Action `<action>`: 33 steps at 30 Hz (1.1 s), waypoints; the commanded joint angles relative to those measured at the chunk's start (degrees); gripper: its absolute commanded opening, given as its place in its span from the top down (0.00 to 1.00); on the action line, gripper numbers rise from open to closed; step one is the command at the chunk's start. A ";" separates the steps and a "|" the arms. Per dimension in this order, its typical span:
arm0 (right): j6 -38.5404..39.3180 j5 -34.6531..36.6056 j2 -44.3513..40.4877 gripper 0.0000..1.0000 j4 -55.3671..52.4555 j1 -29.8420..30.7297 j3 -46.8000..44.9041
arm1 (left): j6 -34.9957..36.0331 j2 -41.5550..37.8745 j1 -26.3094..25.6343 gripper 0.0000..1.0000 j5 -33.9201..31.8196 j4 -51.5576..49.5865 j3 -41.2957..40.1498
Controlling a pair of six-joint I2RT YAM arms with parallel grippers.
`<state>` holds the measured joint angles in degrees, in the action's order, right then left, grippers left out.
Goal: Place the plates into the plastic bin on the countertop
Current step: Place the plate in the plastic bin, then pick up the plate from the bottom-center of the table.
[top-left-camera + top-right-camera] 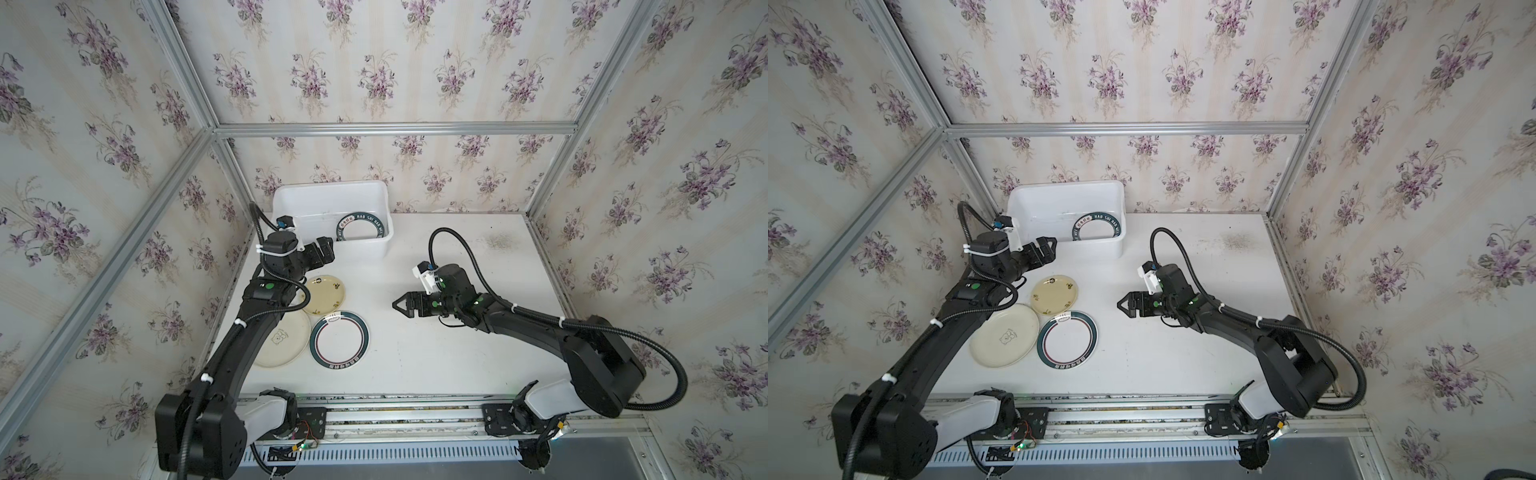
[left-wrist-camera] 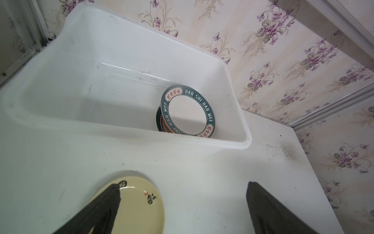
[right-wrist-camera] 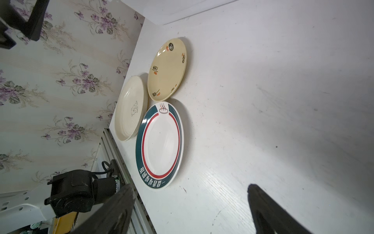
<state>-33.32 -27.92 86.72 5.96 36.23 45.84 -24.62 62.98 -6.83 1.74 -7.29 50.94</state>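
Left arm stretched forward, left gripper (image 1: 328, 249) spread, empty, at plastic bin's (image 1: 291, 199) near wall. Right arm bent inward, right gripper (image 1: 397, 306) spread, empty, facing green-rimmed plate (image 1: 338, 340).

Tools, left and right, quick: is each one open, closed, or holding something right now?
Left tool: open, holding nothing.
Right tool: open, holding nothing.
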 commanded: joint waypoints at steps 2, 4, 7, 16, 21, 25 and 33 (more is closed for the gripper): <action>1.97 -3.41 4.40 0.13 0.69 1.54 2.97 | -1.79 -7.93 -0.11 0.00 -2.15 2.94 -7.79; 2.46 -3.37 7.03 0.17 0.23 2.69 4.88 | -2.57 -12.02 -0.20 0.00 -0.92 2.98 -11.63; 1.69 -4.36 11.40 0.27 -0.15 4.06 7.79 | -3.45 -16.22 -0.28 0.00 2.19 2.43 -15.58; -0.78 -5.11 18.61 0.49 2.78 7.78 10.83 | -3.67 -18.39 -0.73 0.00 6.34 1.47 -20.73; -1.28 -4.60 21.33 0.56 1.78 9.49 12.48 | -3.07 -18.42 -0.82 0.00 5.72 1.94 -21.00; -1.83 -4.60 23.81 0.60 0.99 10.50 14.37 | -2.50 -18.92 -0.82 0.00 6.35 1.93 -20.44; -2.19 -4.51 26.74 0.64 -0.68 11.58 17.24 | -1.99 -19.56 -0.82 0.00 7.18 1.93 -20.18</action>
<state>-35.14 -32.60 112.88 5.93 47.62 62.02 -27.46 43.55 -7.70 8.08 -6.79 30.46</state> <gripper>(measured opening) 0.359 0.996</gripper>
